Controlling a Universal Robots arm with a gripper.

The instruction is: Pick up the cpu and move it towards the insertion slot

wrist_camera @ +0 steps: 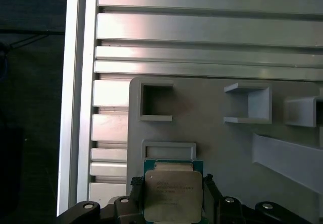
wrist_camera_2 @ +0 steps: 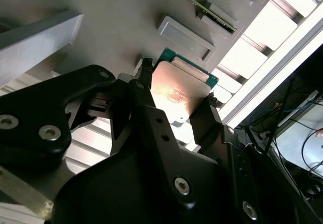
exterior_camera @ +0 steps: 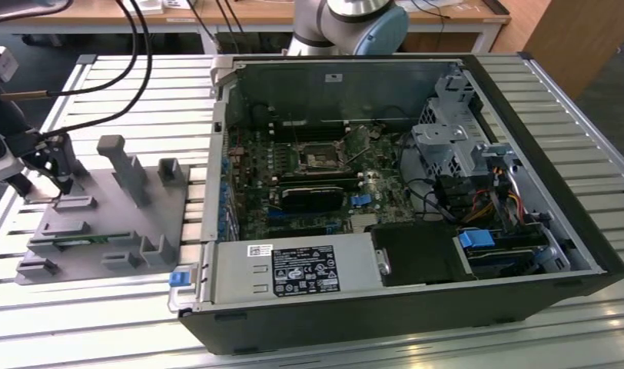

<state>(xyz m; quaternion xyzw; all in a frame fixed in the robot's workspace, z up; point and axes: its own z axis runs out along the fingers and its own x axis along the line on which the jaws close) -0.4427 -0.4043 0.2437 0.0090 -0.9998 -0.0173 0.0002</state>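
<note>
Currently, exterior view: gripper (exterior_camera: 60, 183) low over grey fixture (exterior_camera: 117, 223) at exterior view's left; insertion slot (exterior_camera: 320, 159) inside computer case (exterior_camera: 415, 307), well apart. Second wrist view: gripper pinching cpu (wrist_camera_2: 179, 90) by opposite edges, probably sparing top face. First wrist view: cpu beside fixture recess.

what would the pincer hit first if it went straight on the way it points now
The cpu, which lies right in front of the pincer, with the grey fixture just behind it. Whether the pincer already touches the cpu cannot be told.
</note>
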